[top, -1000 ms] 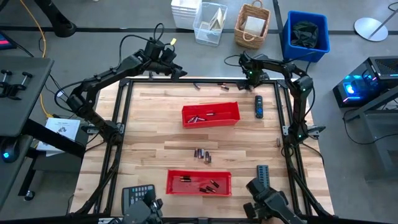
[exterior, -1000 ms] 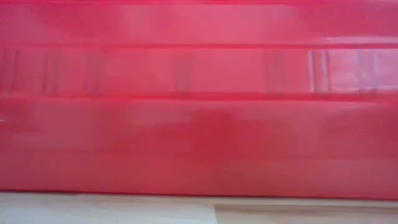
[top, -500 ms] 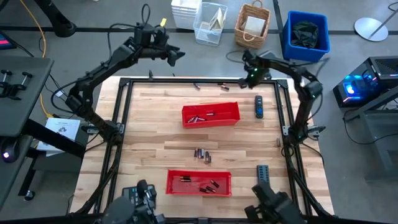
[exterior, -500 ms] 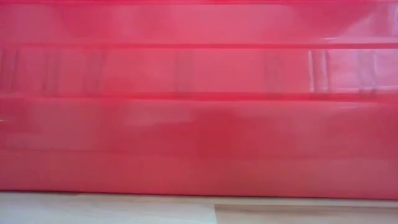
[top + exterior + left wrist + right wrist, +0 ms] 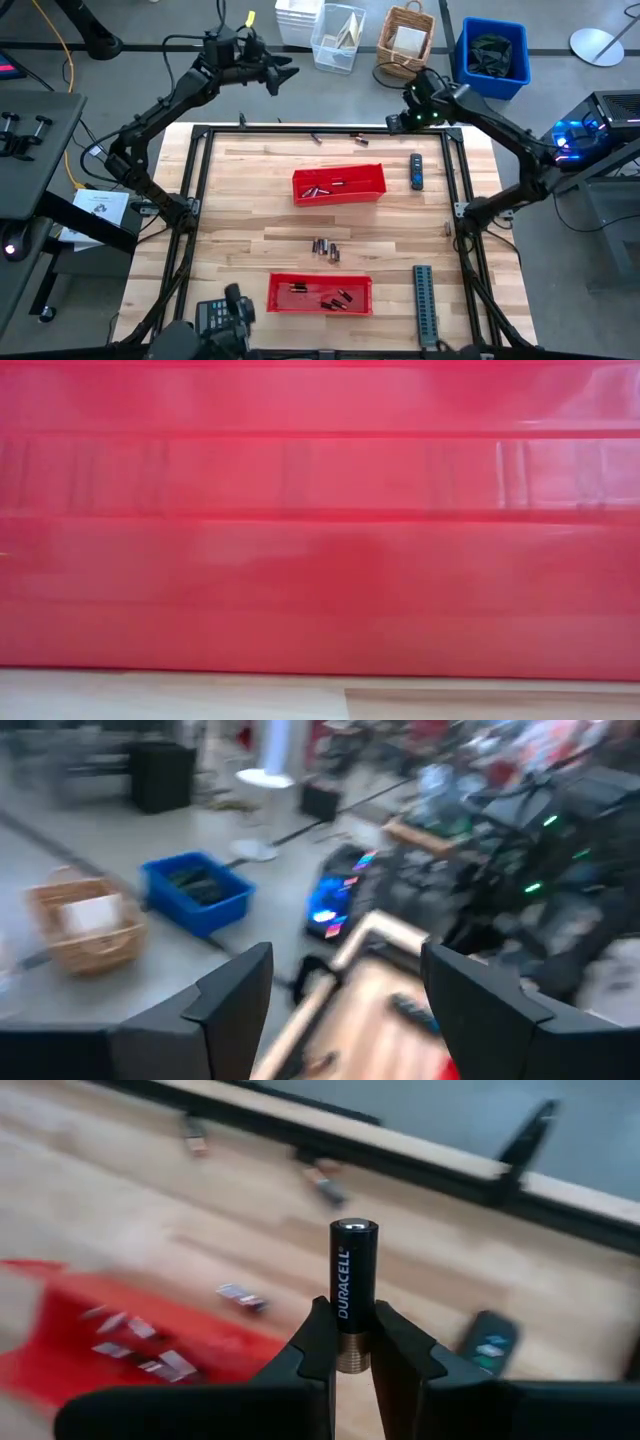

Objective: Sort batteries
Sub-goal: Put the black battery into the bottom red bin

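The near red tray (image 5: 320, 292), closest to the robot's base, holds several batteries (image 5: 337, 297); its wall fills the low view. Just beyond it, a loose cluster of batteries (image 5: 326, 248) lies on the bare wooden table (image 5: 240, 200), unsorted. To the right, a long grey ridged strip (image 5: 424, 300) lies along the table edge. Further on, the far red tray (image 5: 338, 184) holds a few more batteries. A small black-and-blue device (image 5: 416, 171) lies beside that tray.

At the far edge, the right gripper (image 5: 355, 1342) is raised above the rear frame. Its jaws are closed on one Duracell battery (image 5: 353, 1295), held upright by its lower end. Three more stray batteries (image 5: 360, 139) lie near the back rail. The left gripper (image 5: 345, 1005) is lifted beyond the far left corner, jaws partly apart, holding nothing.

Step in hand: carrying a picked battery toward a tray. The next move calls for positioning over the matching tray, then releasing low enough to prevent bouncing.
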